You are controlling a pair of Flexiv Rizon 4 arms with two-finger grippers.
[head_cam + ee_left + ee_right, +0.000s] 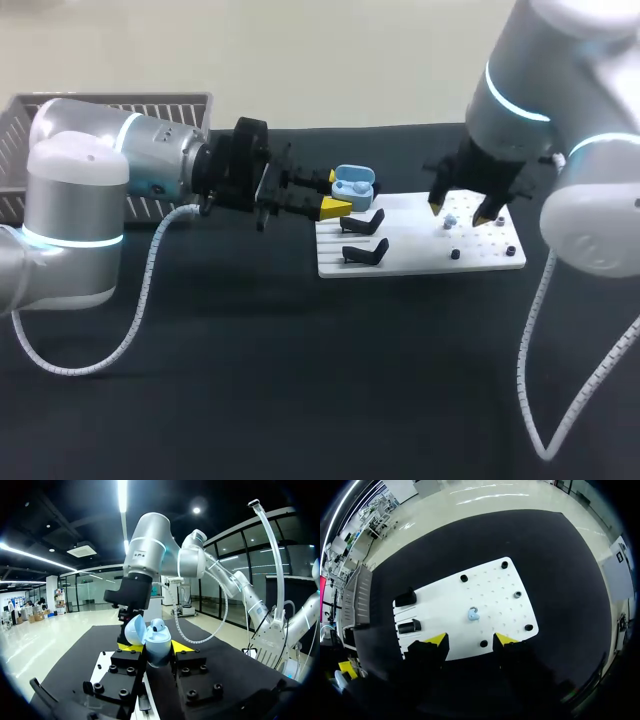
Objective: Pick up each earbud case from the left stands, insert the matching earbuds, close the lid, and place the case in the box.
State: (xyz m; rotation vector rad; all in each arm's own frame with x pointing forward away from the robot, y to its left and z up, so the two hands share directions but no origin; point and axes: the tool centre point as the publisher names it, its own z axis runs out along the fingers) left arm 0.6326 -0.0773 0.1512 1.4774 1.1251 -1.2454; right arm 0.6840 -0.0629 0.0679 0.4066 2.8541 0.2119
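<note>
A light blue earbud case (352,186) with its lid up is held level over the white board's back left corner. My left gripper (333,206) is shut on the case (159,645), which has one earbud (158,626) seated inside. A lone light blue earbud (450,221) lies on the board's right half. My right gripper (462,211) hangs over it, open. In the right wrist view the earbud (473,613) lies ahead of the open right gripper (470,640), apart from both fingers. Two black stands (363,222) on the board's left side are empty.
Small black pegs (518,594) dot the board's (490,595) right half. A grey wire basket (110,105) stands at the back left behind my left arm. Black cloth covers the table around the board.
</note>
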